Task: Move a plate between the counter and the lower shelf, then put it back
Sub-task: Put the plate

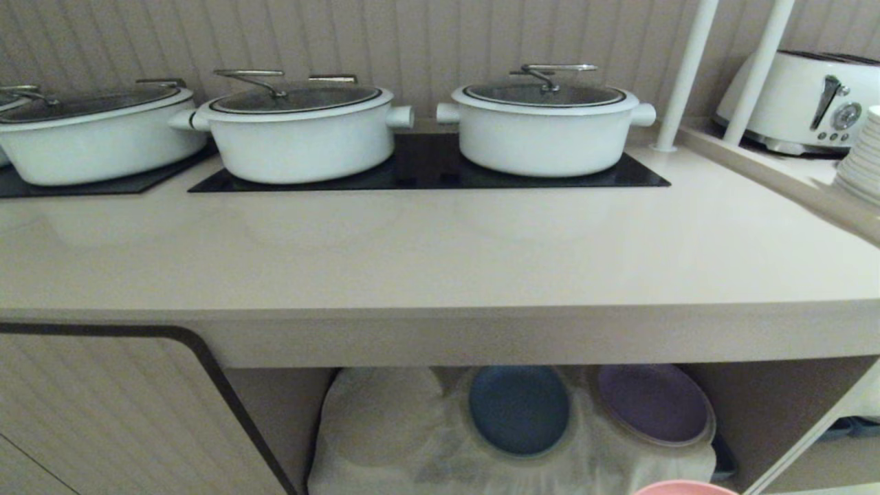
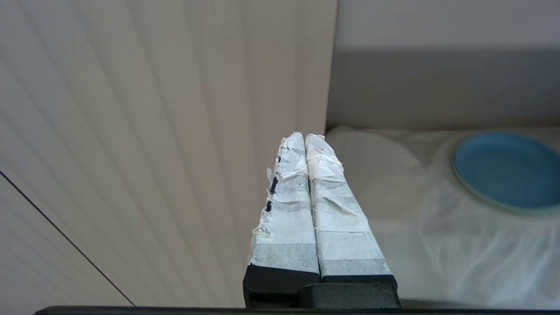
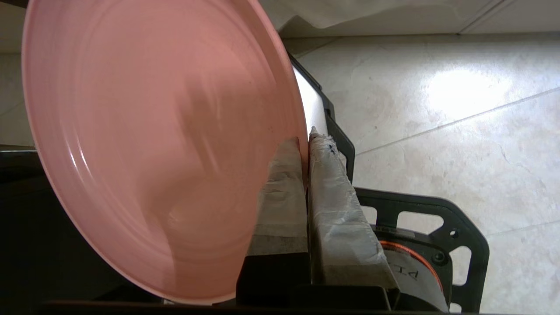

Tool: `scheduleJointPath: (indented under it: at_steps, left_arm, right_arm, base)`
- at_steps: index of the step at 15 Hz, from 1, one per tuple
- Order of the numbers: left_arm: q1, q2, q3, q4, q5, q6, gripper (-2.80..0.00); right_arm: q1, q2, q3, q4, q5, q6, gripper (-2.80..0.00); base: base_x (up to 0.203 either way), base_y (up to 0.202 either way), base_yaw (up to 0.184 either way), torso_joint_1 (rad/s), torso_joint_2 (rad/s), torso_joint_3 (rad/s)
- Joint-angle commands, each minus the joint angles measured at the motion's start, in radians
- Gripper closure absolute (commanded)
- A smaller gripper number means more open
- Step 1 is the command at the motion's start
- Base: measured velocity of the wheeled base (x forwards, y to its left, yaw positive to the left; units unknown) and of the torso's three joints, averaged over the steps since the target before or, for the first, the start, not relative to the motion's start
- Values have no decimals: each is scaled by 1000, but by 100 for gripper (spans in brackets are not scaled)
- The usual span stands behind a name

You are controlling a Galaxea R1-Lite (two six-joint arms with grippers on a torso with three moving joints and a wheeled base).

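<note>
The pink plate (image 3: 153,144) fills much of the right wrist view, and my right gripper (image 3: 306,138) is shut on its rim, one taped finger on each face. In the head view only a sliver of the plate (image 1: 684,487) shows at the bottom edge, in front of the lower shelf (image 1: 385,419), whose floor is draped in white cloth. The beige counter (image 1: 440,254) lies above it. My left gripper (image 2: 305,136) is shut on nothing, parked beside the ribbed cabinet front, with the lower shelf (image 2: 393,183) off to one side.
A blue plate (image 1: 519,409) and a purple plate (image 1: 653,404) lie on the shelf cloth. Three white lidded pots (image 1: 550,127) stand on black panels at the counter's back. A white toaster (image 1: 808,103) and stacked white plates (image 1: 863,161) sit on the right side ledge.
</note>
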Motion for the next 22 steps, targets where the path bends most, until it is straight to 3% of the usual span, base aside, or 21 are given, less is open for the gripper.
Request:
scheduleJointPath:
  at_steps: [1, 22]
  left_arm:
    - [0, 0, 0, 0, 0, 0, 0]
    - [0, 0, 0, 0, 0, 0, 0]
  right_arm:
    - [1, 1, -1, 3, 1, 1, 0]
    - [2, 1, 0, 6, 2, 0, 0]
  base:
    - [0, 0, 0, 338, -481, -246]
    - [0, 0, 0, 263, -506, -250]
